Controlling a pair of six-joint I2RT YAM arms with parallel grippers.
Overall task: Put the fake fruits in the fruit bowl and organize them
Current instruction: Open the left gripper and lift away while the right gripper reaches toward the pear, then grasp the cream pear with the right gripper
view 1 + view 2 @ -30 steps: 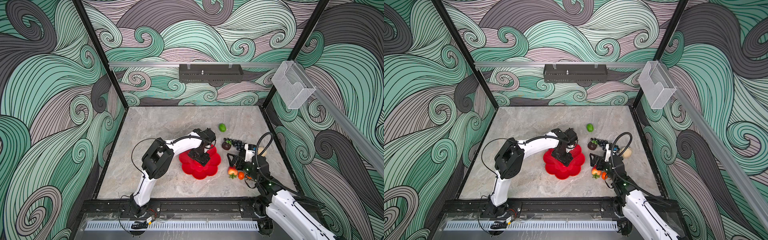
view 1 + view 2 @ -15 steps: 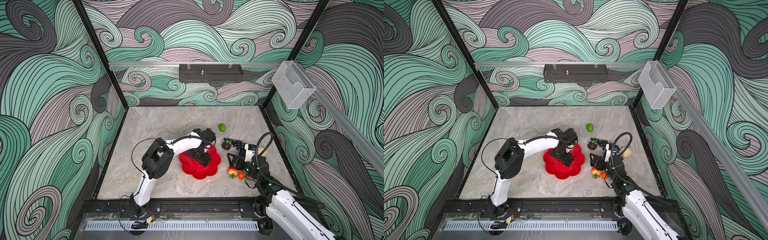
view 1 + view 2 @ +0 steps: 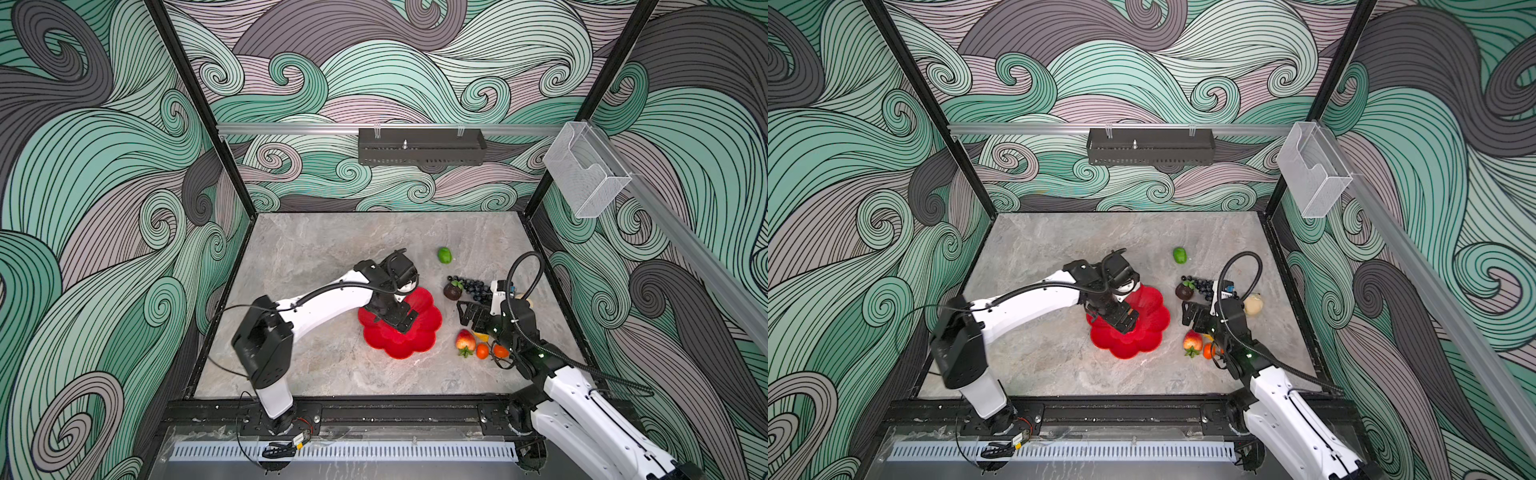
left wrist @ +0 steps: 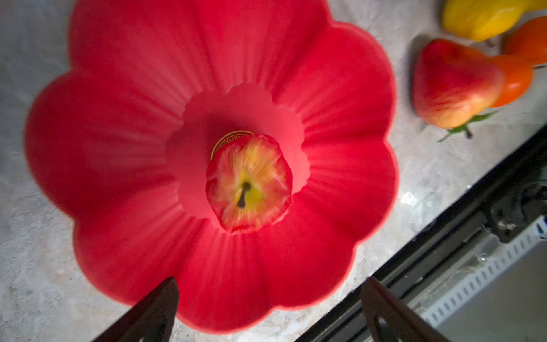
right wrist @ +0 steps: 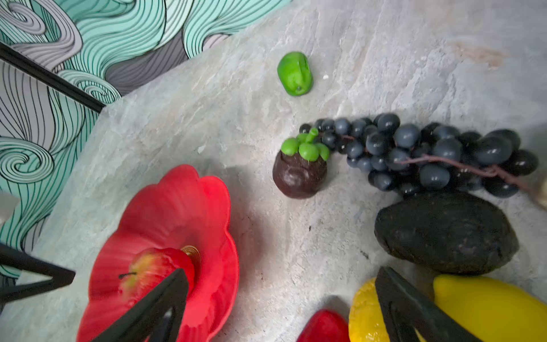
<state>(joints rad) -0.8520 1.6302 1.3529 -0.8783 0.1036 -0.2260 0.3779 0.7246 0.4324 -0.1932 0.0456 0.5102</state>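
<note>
In both top views the left gripper (image 3: pixel 404 321) hangs over the fruit bowl (image 3: pixel 399 353), jaws apart and empty. The right gripper (image 3: pixel 471 315) sits at the bowl's three o'clock, jaws wide too, holding nothing. Most of the fake fruits lie on the table (image 3: pixel 332 257) on that side. The lime (image 3: pixel 444 254) is at one o'clock, the mangosteen (image 3: pixel 452 291) and grape bunch (image 3: pixel 473 286) at two, and the strawberry (image 3: pixel 464 340) and tangerines (image 3: pixel 482 351) near four. A cream piece (image 3: pixel 1252 304) shows in a top view beyond the right gripper.

Left wrist view: the apple (image 4: pixel 248 183) rests stem-up at the bowl's centre — the only fruit I see in it.

Right wrist view: an avocado (image 5: pixel 444 234) lies just beside the grape bunch, with lemons (image 5: pixel 488 305) close by the jaws.

I judge these to be light, stiff, glossy shells — slippery. I'd pinch the round ones across their widest middle and the avocado across its short axis. The grape bunch I'd take around its body, not by the thin stem.
</note>
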